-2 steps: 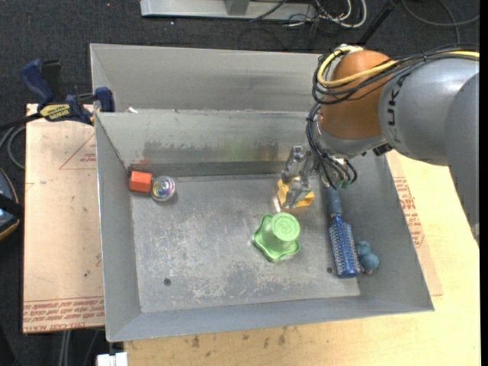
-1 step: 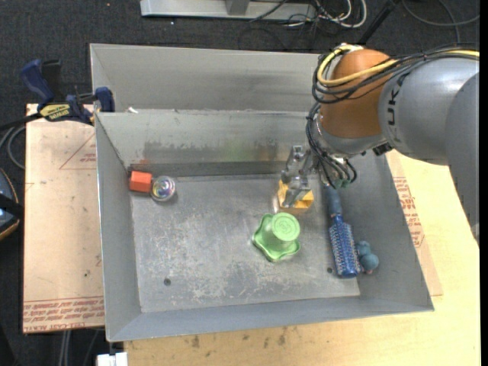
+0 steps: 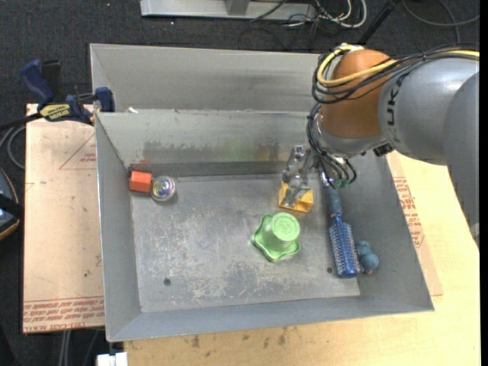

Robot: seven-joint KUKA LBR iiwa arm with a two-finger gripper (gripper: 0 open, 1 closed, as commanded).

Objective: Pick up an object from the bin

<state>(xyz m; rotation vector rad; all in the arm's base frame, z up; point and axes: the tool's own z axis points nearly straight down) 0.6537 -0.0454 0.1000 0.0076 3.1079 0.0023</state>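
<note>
- The grey metal bin has a dull, scuffed floor and sloped walls. Things may slide on it, so a straight vertical lift seems wisest.
- The arm's pincer stands at the bin's middle right, directly over a small yellow wedge-like piece. Whether it is spread or pressed together cannot be told.
- The blue brush, long and bristled, lies just right of the wedge, near enough to snag during a lift.
- The green cup-like lid, round and glossy plastic, lies near the wedge on its front side; any descent should avoid it.
- An orange block and a shiny ball sit together, well apart at left.
</note>
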